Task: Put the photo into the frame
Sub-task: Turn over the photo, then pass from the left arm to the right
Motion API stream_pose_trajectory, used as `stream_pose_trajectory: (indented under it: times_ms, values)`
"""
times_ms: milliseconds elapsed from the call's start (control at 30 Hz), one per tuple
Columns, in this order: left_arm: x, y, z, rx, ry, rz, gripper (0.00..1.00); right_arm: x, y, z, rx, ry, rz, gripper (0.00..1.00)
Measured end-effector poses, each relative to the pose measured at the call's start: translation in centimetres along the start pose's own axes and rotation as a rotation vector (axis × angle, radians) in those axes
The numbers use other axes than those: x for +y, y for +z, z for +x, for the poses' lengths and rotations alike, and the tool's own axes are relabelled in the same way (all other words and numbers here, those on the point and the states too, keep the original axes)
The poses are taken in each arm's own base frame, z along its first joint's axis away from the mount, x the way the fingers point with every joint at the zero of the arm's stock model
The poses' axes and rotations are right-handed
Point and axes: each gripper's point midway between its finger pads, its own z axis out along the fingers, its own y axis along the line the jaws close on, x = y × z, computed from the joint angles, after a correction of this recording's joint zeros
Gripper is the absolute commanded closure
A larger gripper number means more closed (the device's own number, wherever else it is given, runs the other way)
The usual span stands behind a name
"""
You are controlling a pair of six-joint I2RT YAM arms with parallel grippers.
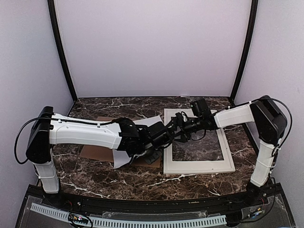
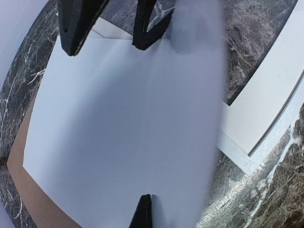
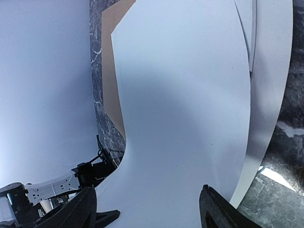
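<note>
The photo [image 2: 118, 128] shows only its blank white back; its printed side is hidden. It lies bent over a brown backing board [image 2: 28, 194], left of the white frame [image 1: 197, 167], whose corner [image 2: 237, 154] is beside it. My left gripper [image 2: 146, 211] is shut on the photo's near edge, which curls up there. My right gripper [image 3: 149, 213] is open, with its fingers [image 2: 76, 28] spread wide over the photo's far edge [image 3: 180, 118]. In the top view both grippers meet over the photo [image 1: 148, 121] at the frame's left side.
The backing board [image 1: 92, 152] sticks out to the left of the photo on the dark marble table [image 1: 118, 180]. The frame's pale edge looks curved beside the photo. The frame's window shows bare marble [image 1: 197, 149]. Pale walls close in the sides and back.
</note>
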Motion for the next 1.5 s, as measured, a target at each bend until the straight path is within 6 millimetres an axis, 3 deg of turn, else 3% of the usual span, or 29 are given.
stream_pose_trajectory:
  times_ms: [200, 400, 667, 867, 1233, 1367, 1500]
  values:
    - [0.0, 0.0, 0.1, 0.000, 0.003, -0.016, 1.00, -1.8, -0.1, 0.7, 0.010, 0.018, 0.034, 0.26]
    - [0.0, 0.0, 0.2, 0.002, 0.007, -0.030, 1.00, -3.3, -1.7, -0.6, -0.034, 0.030, 0.084, 0.26]
    - [-0.2, 0.1, 0.4, 0.005, 0.000, -0.035, 1.00, -3.5, -3.6, -0.7, -0.068, 0.021, 0.104, 0.27]
    - [-0.4, 0.3, 0.5, 0.009, 0.002, -0.034, 1.00, -4.0, -2.9, 0.9, -0.040, 0.060, 0.097, 0.27]
    - [-0.7, 0.3, 0.6, 0.012, 0.009, -0.030, 1.00, -2.4, -0.9, 0.8, -0.038, 0.085, 0.017, 0.29]
    - [-0.8, 0.5, 0.7, 0.012, 0.010, -0.030, 1.00, -1.8, 0.0, 1.1, -0.024, 0.093, -0.009, 0.34]
    - [-1.0, 0.7, 0.7, 0.014, 0.013, -0.030, 1.00, -1.6, 0.9, 1.9, -0.004, 0.103, -0.038, 0.47]
